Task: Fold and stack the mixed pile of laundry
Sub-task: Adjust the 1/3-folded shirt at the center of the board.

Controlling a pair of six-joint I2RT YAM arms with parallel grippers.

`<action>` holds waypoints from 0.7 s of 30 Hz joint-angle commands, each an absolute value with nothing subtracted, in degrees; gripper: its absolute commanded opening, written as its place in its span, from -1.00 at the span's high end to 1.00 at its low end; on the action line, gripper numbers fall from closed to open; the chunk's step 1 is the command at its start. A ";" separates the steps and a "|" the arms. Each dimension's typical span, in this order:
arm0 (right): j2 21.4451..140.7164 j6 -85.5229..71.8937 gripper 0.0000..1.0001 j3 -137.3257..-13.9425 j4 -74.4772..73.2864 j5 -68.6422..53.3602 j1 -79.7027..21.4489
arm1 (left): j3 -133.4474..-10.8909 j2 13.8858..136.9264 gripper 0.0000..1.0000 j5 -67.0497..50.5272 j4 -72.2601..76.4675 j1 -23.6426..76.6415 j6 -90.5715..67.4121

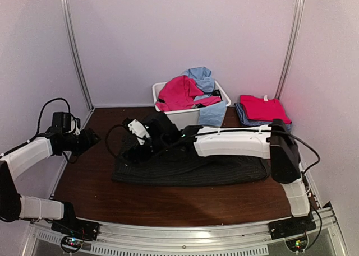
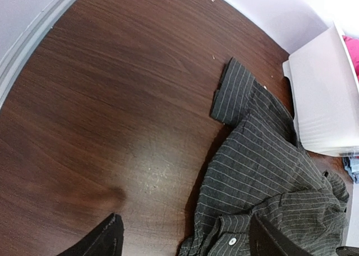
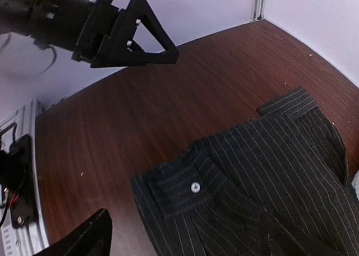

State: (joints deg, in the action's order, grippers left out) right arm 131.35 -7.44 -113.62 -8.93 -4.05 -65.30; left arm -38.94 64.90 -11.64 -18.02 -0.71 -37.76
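Right hand (image 1: 132,154) is hanging over the left end of the black pinstriped garment (image 1: 196,169), fingers apart, nothing clamped. In its wrist view the buttoned edge is lying flat below it, not lifted. Left hand (image 2: 185,219) is hovering at the left side of the table (image 1: 95,189), also spread wide and holding nothing, just beside that garment's edge.

Progress, judging by the layout: under halfway.
- Done: a stack is sitting at the far right, a folded pink-red piece (image 1: 263,107) on top of the blue checked shirt (image 1: 247,120).
- In hand: the pinstriped garment is lying spread across the middle of the table. It's looking roughly flattened, not yet folded down to stack size.
- Left: the white tub (image 1: 179,117) at the back is holding unfolded laundry.

Count:
- stacked: 2
- on the table, being worked: 1
- in the tub: 1 pink-red garment (image 1: 178,92), plus light blue cloth (image 1: 202,77) on top and draping over the front wall. Can't tell if that's one piece or two. Some dark bits are showing in there too, can't identify them.
- tubs: 1
- hands: 2, both empty
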 commanded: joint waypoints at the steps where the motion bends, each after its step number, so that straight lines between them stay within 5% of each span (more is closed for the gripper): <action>1: 107.92 -7.62 -0.81 -93.68 -6.54 -15.61 -57.97 | -37.42 66.39 -0.57 -17.10 -15.07 -0.73 -36.03; 8: 94.38 -11.81 -0.39 -71.46 -11.75 -16.47 -39.73 | -39.49 68.83 -0.40 -17.46 -16.45 6.80 -31.76; 21: 96.37 -16.53 -0.16 -57.00 -14.17 -12.79 -29.81 | -45.60 85.48 -0.22 -16.67 -15.99 20.61 -30.08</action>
